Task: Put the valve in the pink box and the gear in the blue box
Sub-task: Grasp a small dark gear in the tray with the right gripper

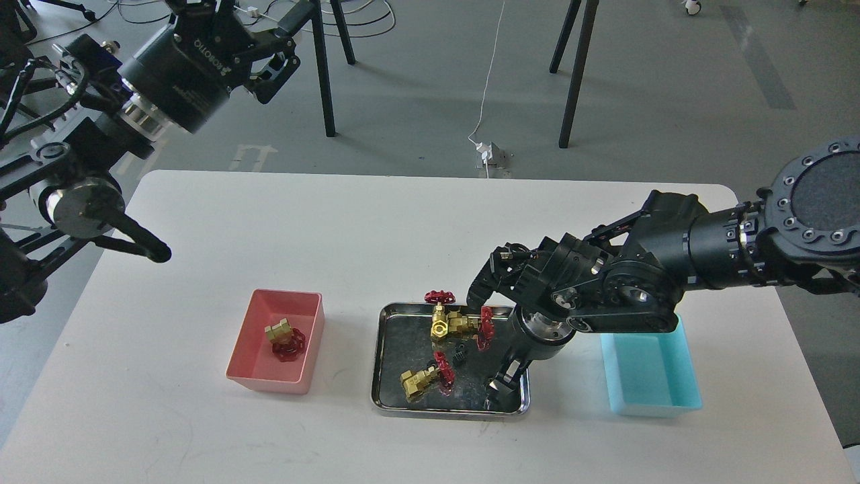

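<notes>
We find the white table [336, 228] carrying three containers in a row: the pink box [306, 336] toward our left, a steel tray [381, 363] in the middle, and the blue box [672, 390] toward our right. Our right arm reaches in from the right and hangs over the tray's right half, partly covering the blue box's upper left corner. Our right pincer [492, 336] stands apart, one finger near the tray's top edge, the other near its lower right corner. Our left pincer [272, 57] is held high, well clear of the table; it stands open.

One valve [285, 337] lies inside the pink box. In the tray, two valves [451, 324] lie touching at the top, just left of the upper finger, and a third valve [425, 378] lies lower left. The gear [459, 353] sits between these, left of the pincer's gap.
</notes>
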Robot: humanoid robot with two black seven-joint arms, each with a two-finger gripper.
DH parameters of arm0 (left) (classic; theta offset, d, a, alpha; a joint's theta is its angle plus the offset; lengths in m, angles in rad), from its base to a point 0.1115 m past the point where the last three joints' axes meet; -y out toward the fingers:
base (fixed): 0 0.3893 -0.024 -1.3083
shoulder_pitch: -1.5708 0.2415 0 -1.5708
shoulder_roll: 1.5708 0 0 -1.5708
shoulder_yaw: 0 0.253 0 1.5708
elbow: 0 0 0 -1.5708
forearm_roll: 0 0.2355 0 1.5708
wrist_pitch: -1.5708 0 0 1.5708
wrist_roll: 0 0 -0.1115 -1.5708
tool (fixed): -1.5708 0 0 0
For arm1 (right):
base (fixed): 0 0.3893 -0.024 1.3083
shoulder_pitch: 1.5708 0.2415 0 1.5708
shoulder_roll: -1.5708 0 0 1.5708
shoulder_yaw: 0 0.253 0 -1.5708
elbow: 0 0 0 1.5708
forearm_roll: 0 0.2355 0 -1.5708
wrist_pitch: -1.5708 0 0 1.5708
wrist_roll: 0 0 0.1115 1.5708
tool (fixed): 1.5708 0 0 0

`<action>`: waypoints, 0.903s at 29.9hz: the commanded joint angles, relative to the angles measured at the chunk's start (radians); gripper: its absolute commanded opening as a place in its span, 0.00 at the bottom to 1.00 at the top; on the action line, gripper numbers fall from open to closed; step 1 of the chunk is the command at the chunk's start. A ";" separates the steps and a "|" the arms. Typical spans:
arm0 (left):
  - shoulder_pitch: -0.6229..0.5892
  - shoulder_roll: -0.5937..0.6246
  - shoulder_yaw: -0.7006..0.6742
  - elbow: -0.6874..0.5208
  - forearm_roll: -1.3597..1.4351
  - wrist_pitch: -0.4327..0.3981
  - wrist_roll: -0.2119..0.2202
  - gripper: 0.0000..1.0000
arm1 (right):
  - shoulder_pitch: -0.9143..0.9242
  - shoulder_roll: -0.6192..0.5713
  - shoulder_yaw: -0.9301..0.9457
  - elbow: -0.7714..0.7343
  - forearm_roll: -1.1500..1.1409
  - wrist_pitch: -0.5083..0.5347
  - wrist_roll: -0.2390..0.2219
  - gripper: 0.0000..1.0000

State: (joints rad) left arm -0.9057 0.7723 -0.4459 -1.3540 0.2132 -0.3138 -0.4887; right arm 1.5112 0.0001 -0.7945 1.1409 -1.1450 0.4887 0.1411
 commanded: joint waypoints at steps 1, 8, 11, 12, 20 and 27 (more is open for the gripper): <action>0.002 -0.002 0.000 0.000 0.000 -0.001 0.000 0.78 | -0.013 0.000 0.000 -0.013 0.002 0.000 0.000 0.62; 0.004 -0.004 0.000 0.000 0.000 -0.001 0.000 0.78 | -0.022 0.000 0.014 -0.016 0.007 -0.010 0.003 0.62; 0.005 -0.010 0.000 0.001 0.000 -0.001 0.000 0.79 | -0.022 0.000 0.020 -0.015 0.016 -0.012 0.006 0.62; 0.008 -0.010 0.000 0.001 0.000 -0.001 0.000 0.79 | -0.022 0.000 0.023 -0.015 0.025 -0.012 0.006 0.62; 0.011 -0.022 0.000 0.001 0.002 -0.001 0.000 0.79 | -0.036 0.000 0.037 -0.015 0.045 -0.016 0.006 0.62; 0.014 -0.036 0.000 0.003 0.002 -0.001 0.000 0.79 | -0.045 0.000 0.037 -0.015 0.044 -0.036 0.006 0.61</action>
State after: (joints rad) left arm -0.8925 0.7457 -0.4465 -1.3515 0.2141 -0.3145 -0.4887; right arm 1.4705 0.0000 -0.7578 1.1261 -1.1001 0.4641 0.1477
